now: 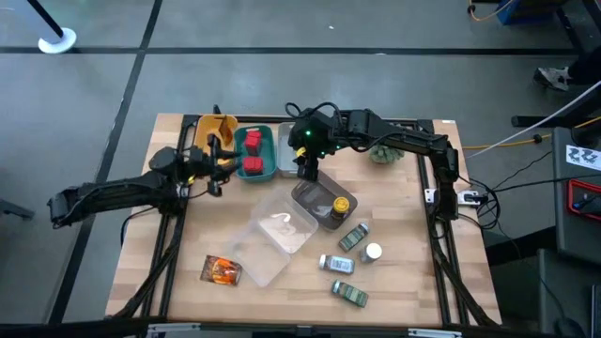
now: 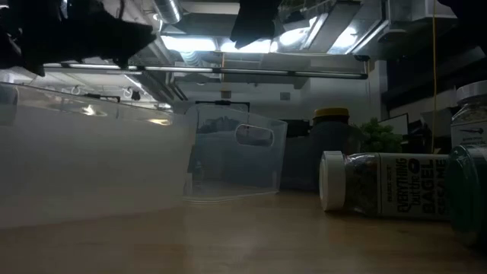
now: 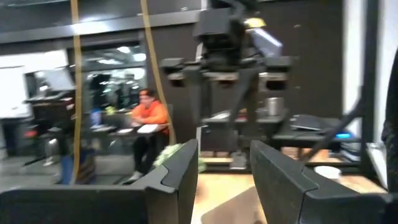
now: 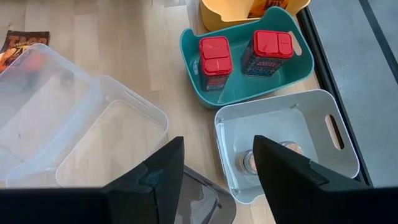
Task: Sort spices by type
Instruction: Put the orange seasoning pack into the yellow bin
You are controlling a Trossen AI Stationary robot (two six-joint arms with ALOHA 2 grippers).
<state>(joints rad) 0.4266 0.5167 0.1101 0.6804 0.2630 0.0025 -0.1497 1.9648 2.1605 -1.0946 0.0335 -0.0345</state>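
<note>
The right hand (image 4: pixel 214 171) hangs above the grey bin (image 4: pixel 339 165), and its two dark fingers (image 4: pixel 283 171) are spread wide with nothing between them. In the right wrist view, a small jar (image 4: pixel 249 163) with a round lid lies on the bottom of this grey bin. Just beside it stands the teal bin (image 4: pixel 298 62), which holds two red-lidded spice containers side by side. Next to the teal bin is the yellow bin (image 1: pixel 208 127), at the back edge of the worktop (image 1: pixel 423 291); what lies in it I cannot tell.

The left hand (image 3: pixel 224 171) is near the yellow bin in the high view, and its fingers stand apart and hold nothing.

In the middle of the worktop lie two clear trays (image 1: pixel 277 235), touching each other. A dark tray with a yellow-lidded jar (image 1: pixel 340 204) is just beside them. Near the front right are the green-labelled clear jars (image 1: pixel 353 237) and a white-capped bottle (image 1: pixel 373 252), lying separate from each other. The orange foil packet (image 1: pixel 223 270) lies near the front left, beside a clear tray. The spiky green plant (image 1: pixel 383 152) stands at the back right.
</note>
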